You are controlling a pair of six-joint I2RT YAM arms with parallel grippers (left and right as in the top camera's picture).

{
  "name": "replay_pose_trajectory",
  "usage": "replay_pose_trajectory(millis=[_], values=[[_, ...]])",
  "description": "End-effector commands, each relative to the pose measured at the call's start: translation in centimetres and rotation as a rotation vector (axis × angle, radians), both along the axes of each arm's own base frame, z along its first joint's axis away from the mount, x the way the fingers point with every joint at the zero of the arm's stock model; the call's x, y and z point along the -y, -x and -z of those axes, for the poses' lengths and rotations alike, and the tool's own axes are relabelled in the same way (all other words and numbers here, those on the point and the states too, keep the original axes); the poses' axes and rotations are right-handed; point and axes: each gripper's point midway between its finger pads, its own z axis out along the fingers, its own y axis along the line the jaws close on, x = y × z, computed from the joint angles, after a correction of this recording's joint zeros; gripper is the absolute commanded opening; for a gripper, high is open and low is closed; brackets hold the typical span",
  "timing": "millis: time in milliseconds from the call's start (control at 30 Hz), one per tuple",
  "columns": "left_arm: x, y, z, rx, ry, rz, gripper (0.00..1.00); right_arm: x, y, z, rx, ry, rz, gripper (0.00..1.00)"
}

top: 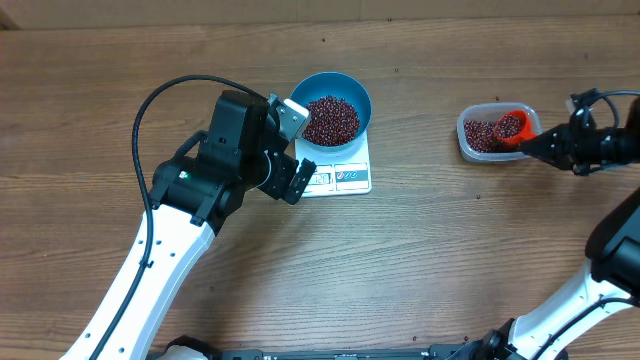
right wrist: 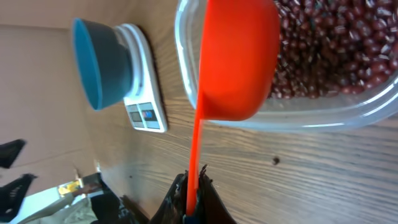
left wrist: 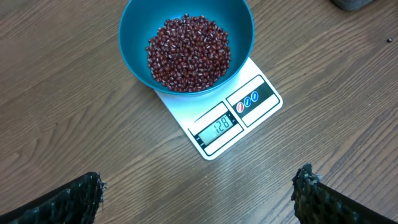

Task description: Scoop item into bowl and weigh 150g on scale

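Wooden desk (top: 450, 250) holds the scale (left wrist: 239, 112) reading 128 under the bowl (left wrist: 134, 31) of beans (left wrist: 188, 53); your left jaws gape empty; your right jaws clamp the scoop (right wrist: 239, 62) in the tub (right wrist: 323, 115); take little, then trickle it in.

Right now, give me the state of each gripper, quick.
Left gripper: open, holding nothing.
Right gripper: shut on the red scoop by its handle.

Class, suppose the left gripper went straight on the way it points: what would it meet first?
Probably the scale with the bowl on it: the left gripper, jaws open, aims forward and down at them. Depth is unclear; the scale's near corner could come first.
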Motion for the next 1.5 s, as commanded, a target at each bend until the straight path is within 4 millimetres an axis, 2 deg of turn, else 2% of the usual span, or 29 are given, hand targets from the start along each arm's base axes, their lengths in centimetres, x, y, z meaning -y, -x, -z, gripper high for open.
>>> replay_pose_trajectory(millis=[0,467,633,800,1133,1467], values=[[0.2,0.0,0.5,-0.018,0.006,-0.004,1.00,-0.7,-0.8,-2.1,0.123,-0.071,-0.010,0.04],[0.2,0.0,0.5,-0.018,0.006,-0.004,1.00,-1.9,-1.1,-4.3,0.165,-0.195,0.017,0.04],[0.2,0.0,0.5,-0.018,0.006,-0.004,1.00,-3.9,-0.9,-5.4,0.213,-0.242,-0.040,0.04],[0.2,0.0,0.5,-0.018,0.006,-0.004,1.00,-6.6,-1.2,-5.5,0.204,-0.254,-0.108,0.04],[0.2,0.0,0.5,-0.018,0.006,-0.004,1.00,-13.2,-1.5,-6.5,0.215,-0.328,-0.244,0.04],[0.2,0.0,0.5,-0.018,0.006,-0.004,1.00,-18.4,-1.9,-6.4,0.195,-0.338,-0.344,0.04]])
